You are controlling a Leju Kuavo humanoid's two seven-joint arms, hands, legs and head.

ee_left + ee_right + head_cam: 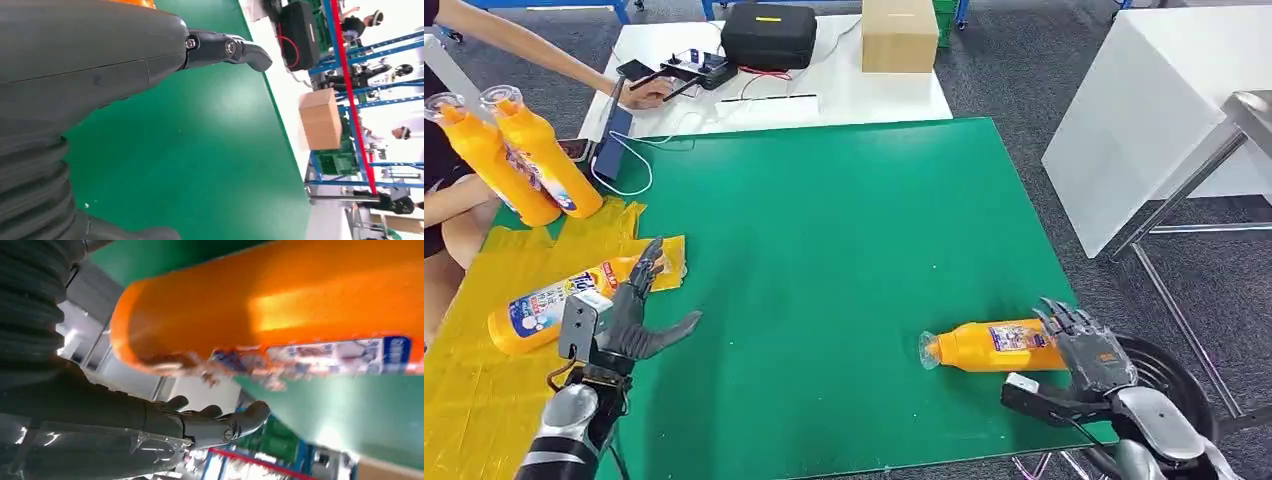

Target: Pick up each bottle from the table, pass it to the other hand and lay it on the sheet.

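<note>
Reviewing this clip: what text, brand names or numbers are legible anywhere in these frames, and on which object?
Nothing reads in full.
Bottle on the yellow sheet: large blue letters on the label, too tilted and partly hidden to read.
Bottle by the right hand: blue and white label, print too small; blurred in the right wrist view.
Two bottles standing at the table's left: labels too small.
Cardboard box: no print visible.

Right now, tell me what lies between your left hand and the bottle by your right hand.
In the head view, only bare green mat lies between the left hand and the orange bottle lying by the right hand.
</note>
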